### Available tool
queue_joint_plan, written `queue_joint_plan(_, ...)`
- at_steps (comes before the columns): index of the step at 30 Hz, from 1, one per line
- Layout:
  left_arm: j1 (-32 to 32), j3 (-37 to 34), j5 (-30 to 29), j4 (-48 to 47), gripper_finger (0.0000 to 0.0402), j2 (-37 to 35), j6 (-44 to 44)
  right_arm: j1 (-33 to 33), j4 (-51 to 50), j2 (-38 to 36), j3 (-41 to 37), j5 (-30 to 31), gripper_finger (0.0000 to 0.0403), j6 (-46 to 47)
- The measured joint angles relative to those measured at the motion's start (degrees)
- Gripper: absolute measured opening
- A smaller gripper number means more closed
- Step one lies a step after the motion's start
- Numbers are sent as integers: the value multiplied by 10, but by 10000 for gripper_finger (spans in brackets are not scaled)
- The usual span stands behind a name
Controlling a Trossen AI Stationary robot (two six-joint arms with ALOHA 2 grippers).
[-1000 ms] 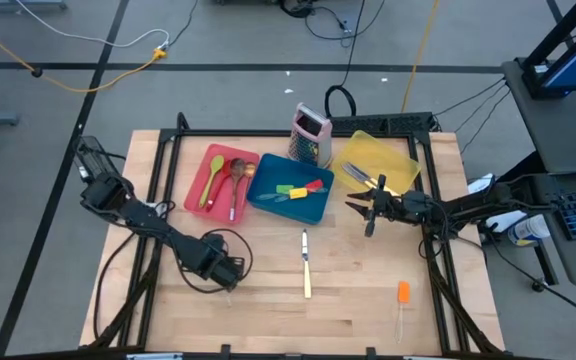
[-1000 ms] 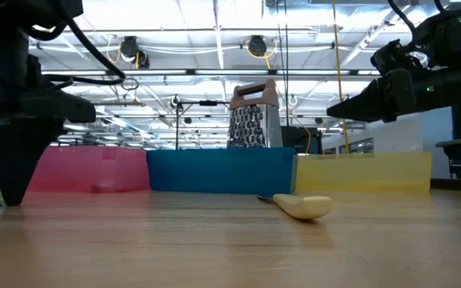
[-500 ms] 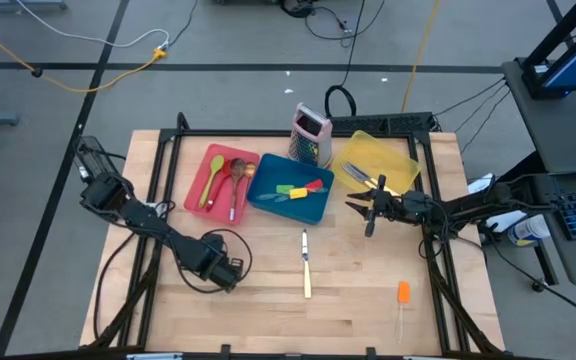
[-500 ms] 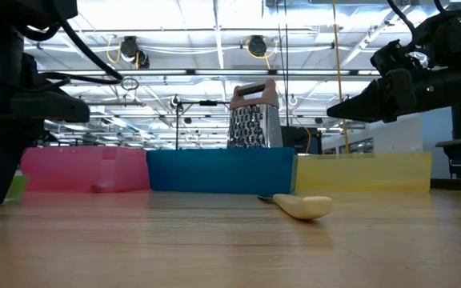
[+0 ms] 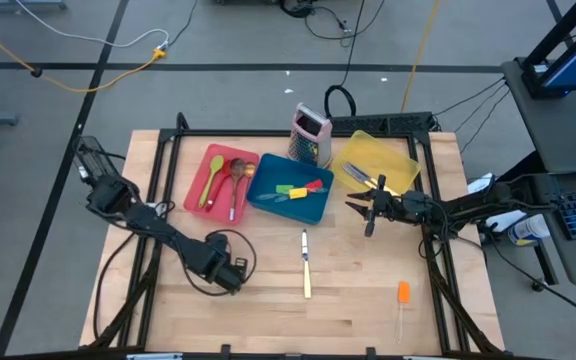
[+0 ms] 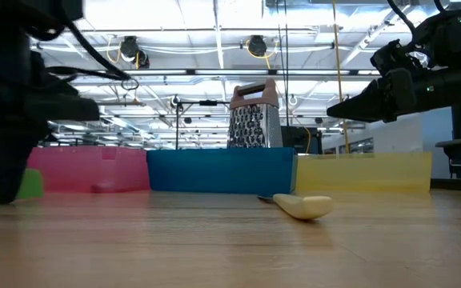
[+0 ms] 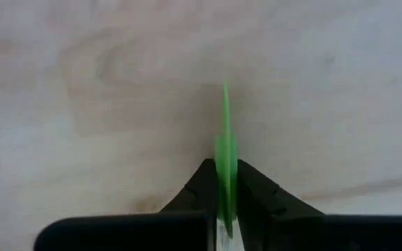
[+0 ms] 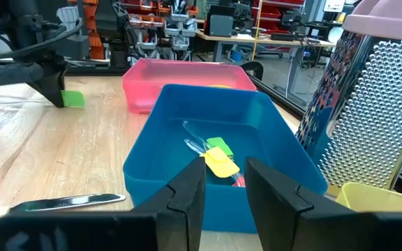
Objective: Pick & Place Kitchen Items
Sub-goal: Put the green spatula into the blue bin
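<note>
My left gripper [image 5: 231, 283] points down at the table's near left and is shut on a green spatula [image 6: 29, 184]. The spatula shows edge-on between the fingers in the left wrist view [image 7: 225, 157]. My right gripper [image 5: 352, 208] hovers level and open beside the yellow tray [image 5: 393, 152], holding nothing. A pale-handled knife [image 5: 306, 266] lies flat mid-table. An orange spatula [image 5: 403, 294] lies flat near the right front. More utensils lie in the red tray [image 5: 196, 187] and the blue tray [image 5: 311, 208]. My left gripper pinches the green spatula's blade [image 7: 225, 183] between its two fingers, on its two flat faces. The fingers come from above, pointing down. The blade stands on edge and sticks out sideways past the fingers [image 6: 32, 184], low over the table; whether it touches the wood I cannot tell.
A metal box grater with a pink top [image 5: 310, 133] stands behind the blue tray. The three trays sit in a row at the far side. Bare wood lies between the knife and the orange spatula and along the near edge.
My left gripper has taken hold of the green spatula and risen slightly. The green blade, which lay low on the table beside the fingers, now stands higher and has shifted a little toward the trays. My right arm has kept still.
</note>
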Motion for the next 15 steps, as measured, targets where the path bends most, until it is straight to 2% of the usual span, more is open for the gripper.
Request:
queue_joint_plan(3, 15, 33, -47, -9, 26, 2, 35, 0, 0, 0, 0, 0, 93, 0)
queue_joint_plan(8, 46, 90, -125, -14, 12, 1, 129, 0, 0, 0, 0, 0, 93, 0)
queue_joint_plan(12, 91, 142, -186, -9, 17, 0, 229, 0, 2, 0, 0, 0, 93, 0)
queue_joint_plan(15, 131, 175, -198, -1, 24, -1, 331, 0, 3, 0, 0, 0, 93, 0)
